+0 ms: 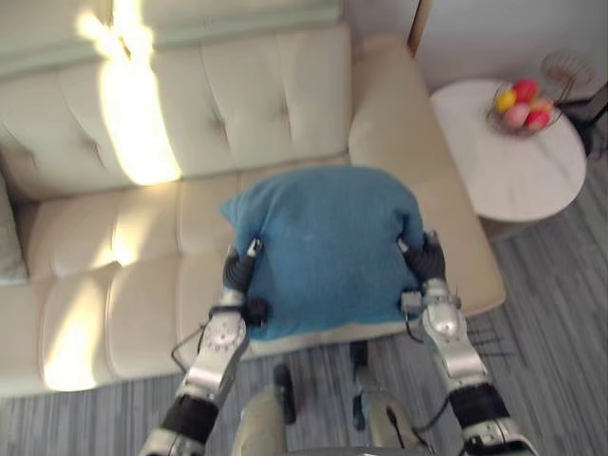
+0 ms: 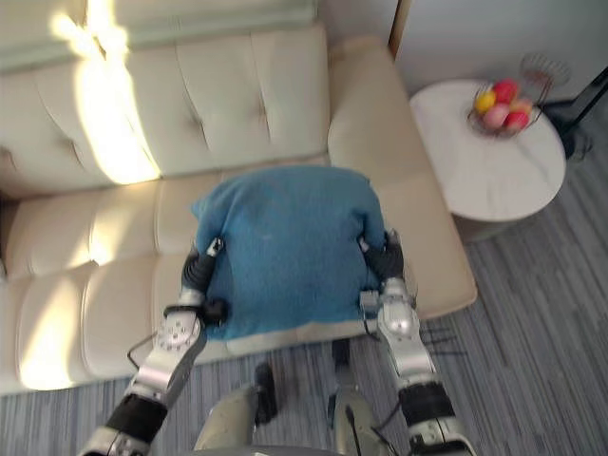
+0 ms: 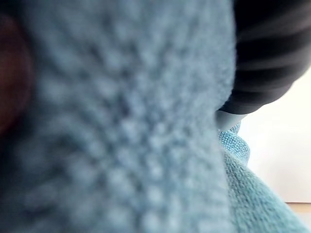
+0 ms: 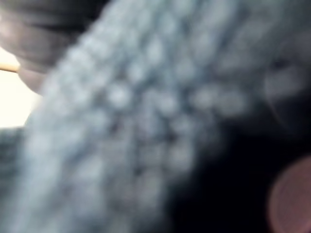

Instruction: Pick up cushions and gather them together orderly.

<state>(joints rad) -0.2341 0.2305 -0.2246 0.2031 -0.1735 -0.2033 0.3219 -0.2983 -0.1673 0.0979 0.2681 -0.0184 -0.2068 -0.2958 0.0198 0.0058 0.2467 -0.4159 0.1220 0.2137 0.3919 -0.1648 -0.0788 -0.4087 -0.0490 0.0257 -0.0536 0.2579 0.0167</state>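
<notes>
Two hands bracket a blue cushion (image 1: 323,252) held over the front edge of the sofa (image 1: 142,285), at its right-hand seat. The left hand (image 1: 239,270) sits against one side and the right hand (image 1: 425,258) against the other. The fingers are buried in or behind the fabric, so it cannot be told whether either hand is clenched on the cloth or merely pressing flat. Both wrist views show blue weave from very close. The likely risk is a squeeze hold on soft stuffing: if one arm eases, or the two move out of step, the cushion could fold and slip to the floor (image 1: 551,313) in front of the sofa. A swing past the sofa's right end could brush the table (image 1: 513,180) and its fruit basket (image 1: 522,109).
</notes>
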